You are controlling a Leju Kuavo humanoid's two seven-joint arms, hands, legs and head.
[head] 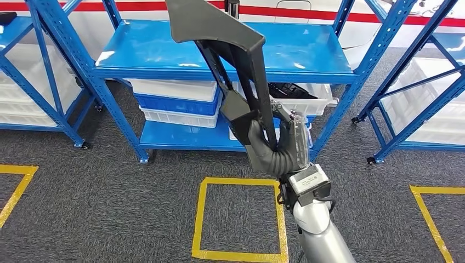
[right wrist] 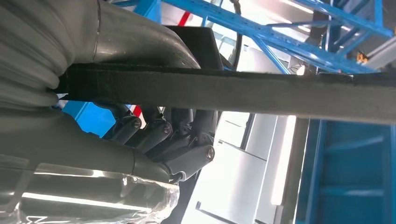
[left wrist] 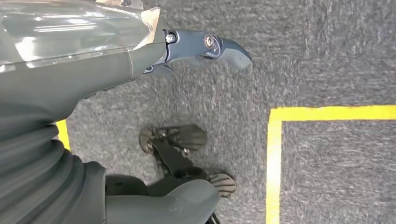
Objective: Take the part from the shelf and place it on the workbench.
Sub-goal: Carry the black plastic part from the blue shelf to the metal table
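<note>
A long black plastic part point(head: 230, 60) stands nearly upright in front of the blue shelf point(head: 230, 57), gripped at its lower end by my right hand point(head: 274, 143). In the right wrist view the same part point(right wrist: 261, 95) runs as a dark bar across the frame, with the right hand's point(right wrist: 154, 135) dark fingers point(right wrist: 182, 140) curled around it. My left hand point(left wrist: 93, 70) hangs over the grey carpet; one finger point(left wrist: 205, 46) points out straight and nothing is in the hand.
The blue shelf holds white and blue bins point(head: 175, 101) on its lower level, and one white bin point(head: 307, 96) carries dark parts. More blue racks stand left point(head: 33, 71) and right point(head: 422, 82). Yellow tape squares point(head: 241, 219) mark the carpet.
</note>
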